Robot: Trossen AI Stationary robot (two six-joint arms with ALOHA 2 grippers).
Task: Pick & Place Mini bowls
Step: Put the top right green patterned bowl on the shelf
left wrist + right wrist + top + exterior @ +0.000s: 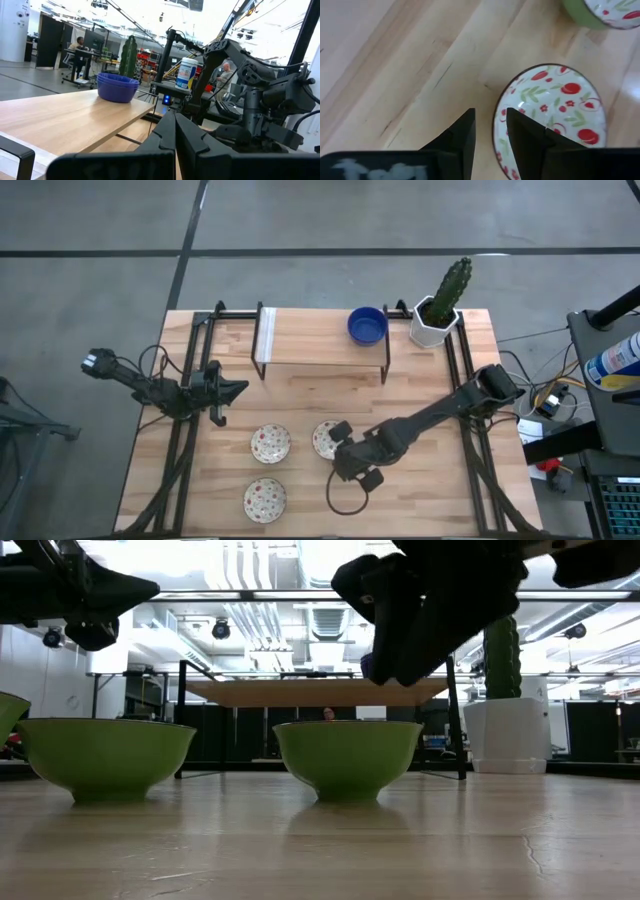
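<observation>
Right gripper (490, 131) points down, jaws narrowly parted (left gripper (236, 390) rests closed, aside).

Wooden table (420, 490) stands on grey concrete floor (100, 240) crossed by dark seams. Beyond table: open hall, white ceiling with ducts (250, 600) and bright lights. Dark partitions (47, 42) far off; a person seated at a desk (87, 57). Equipment cart (600, 410) right of table.

Pale wooden table (420, 490), grain and seams showing; glossy glazed speckled bowls (555, 112), green outside; shiny blue bowls (117, 86); matt black metal rack frame (385, 355).
</observation>
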